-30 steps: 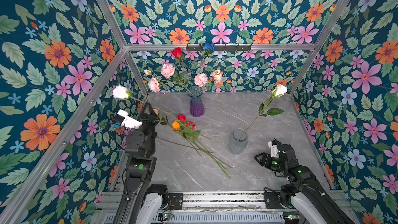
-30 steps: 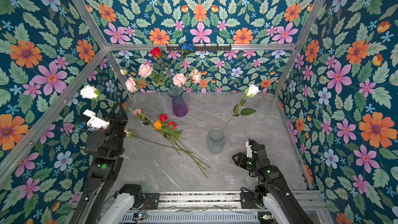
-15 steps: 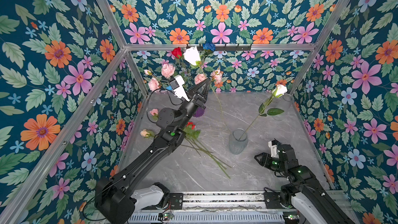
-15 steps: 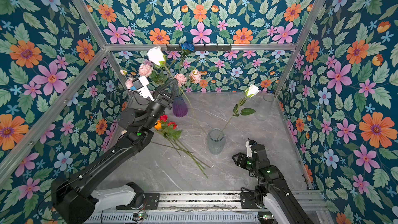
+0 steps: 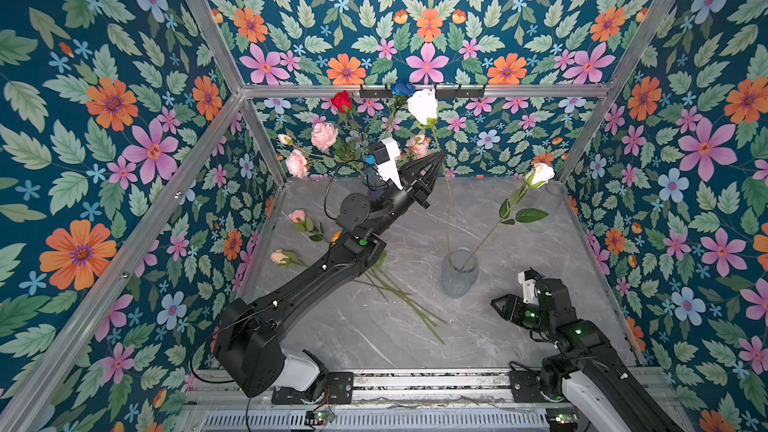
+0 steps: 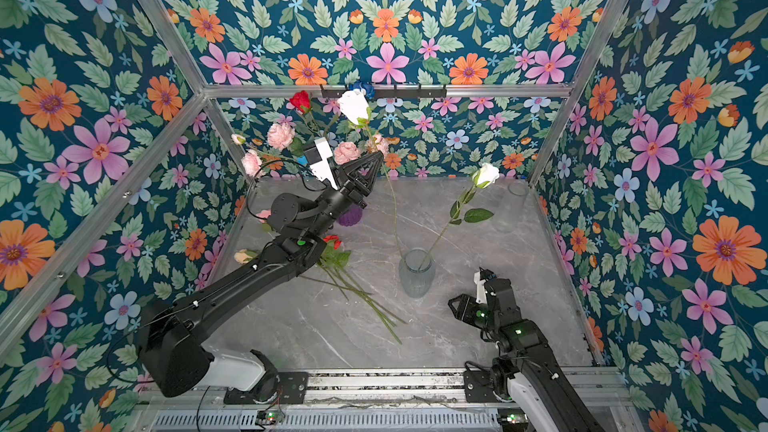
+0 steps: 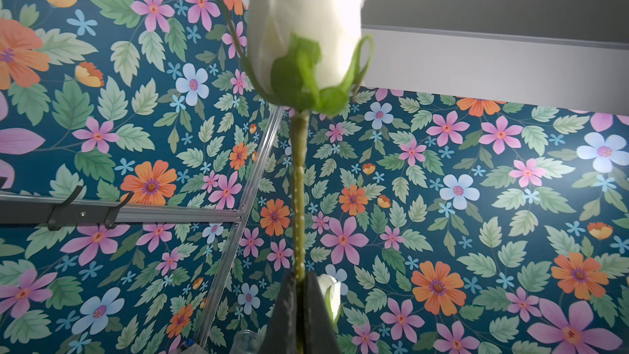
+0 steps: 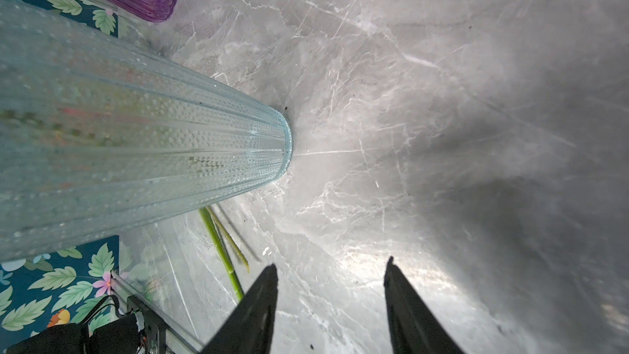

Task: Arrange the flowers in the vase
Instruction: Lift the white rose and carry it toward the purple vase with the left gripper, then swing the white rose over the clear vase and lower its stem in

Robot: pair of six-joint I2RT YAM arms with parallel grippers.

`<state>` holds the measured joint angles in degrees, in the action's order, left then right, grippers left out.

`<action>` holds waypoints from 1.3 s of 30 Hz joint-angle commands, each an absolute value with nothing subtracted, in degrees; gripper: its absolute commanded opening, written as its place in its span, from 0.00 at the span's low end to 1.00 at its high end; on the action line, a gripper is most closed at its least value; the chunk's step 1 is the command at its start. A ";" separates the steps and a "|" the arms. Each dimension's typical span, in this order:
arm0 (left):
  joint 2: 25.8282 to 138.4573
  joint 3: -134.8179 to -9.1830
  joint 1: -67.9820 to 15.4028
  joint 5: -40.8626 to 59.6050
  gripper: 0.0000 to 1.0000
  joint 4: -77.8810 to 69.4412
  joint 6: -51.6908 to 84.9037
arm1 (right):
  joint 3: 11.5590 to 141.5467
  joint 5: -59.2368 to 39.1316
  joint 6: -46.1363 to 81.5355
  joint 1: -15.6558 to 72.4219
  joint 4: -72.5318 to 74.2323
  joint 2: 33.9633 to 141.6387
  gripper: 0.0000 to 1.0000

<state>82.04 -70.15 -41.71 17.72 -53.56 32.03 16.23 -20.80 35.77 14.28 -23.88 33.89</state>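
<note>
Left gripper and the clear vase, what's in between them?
Only the white rose's green stem: the left gripper pinches it, and it reaches down to the mouth of the clear vase. Both top views show it.

The wallpaper (image 5: 104, 118) is dark teal, printed with orange, pink and pale-blue blossoms among green leaves. The tabletop (image 5: 519, 326) is grey marble with white veins. The glass vase (image 5: 459, 276) is pale blue, ribbed and dotted; the purple vase (image 6: 351, 216) is ribbed too. There are a white rose (image 5: 423, 106), cream rose (image 5: 540, 174), red rose (image 5: 341, 100), blue rose (image 5: 402, 88), pink carnations (image 5: 324, 135) and green stems (image 5: 407, 305). The arms (image 5: 316, 284) are black with white parts.
</note>
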 commanded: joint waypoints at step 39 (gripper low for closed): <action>84.06 -72.67 -42.73 18.81 0.00 -55.50 31.22 | 16.48 -20.25 35.83 14.33 -23.16 34.07 0.52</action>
<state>83.72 -73.60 -42.72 18.85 -53.19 29.93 16.23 -20.80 35.77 14.28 -23.88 33.98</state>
